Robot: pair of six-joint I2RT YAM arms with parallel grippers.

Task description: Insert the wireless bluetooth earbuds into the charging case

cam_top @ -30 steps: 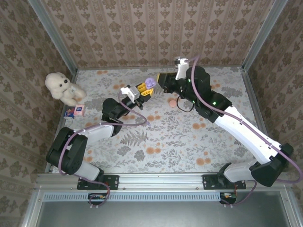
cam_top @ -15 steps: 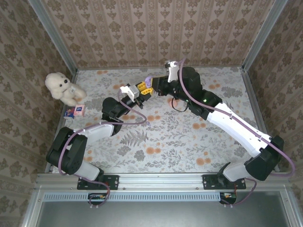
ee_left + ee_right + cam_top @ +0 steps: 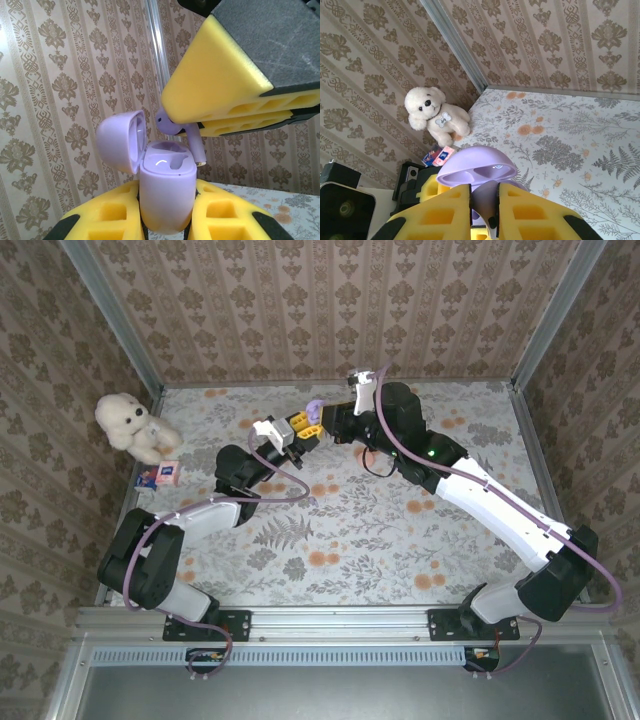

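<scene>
From above, my left hand (image 3: 299, 429) and right hand (image 3: 330, 422) meet over the table's (image 3: 400, 540) far middle, with a bear (image 3: 130, 425) at upper left.

Left wrist: my left hand clamps the open lilac case (image 3: 167, 192) at lower centre. The right hand's fingers (image 3: 220, 95) pinch a lilac earbud (image 3: 172, 125) just over its rim, stem down.

Right wrist: the earbud sits between narrowed fingers, with the lid (image 3: 475, 167) just above.

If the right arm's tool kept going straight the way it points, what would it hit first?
Most likely the open lilac charging case gripped by the left tool: the lilac earbud the right tool carries hangs just over its opening. The gap is hard to judge.
</scene>
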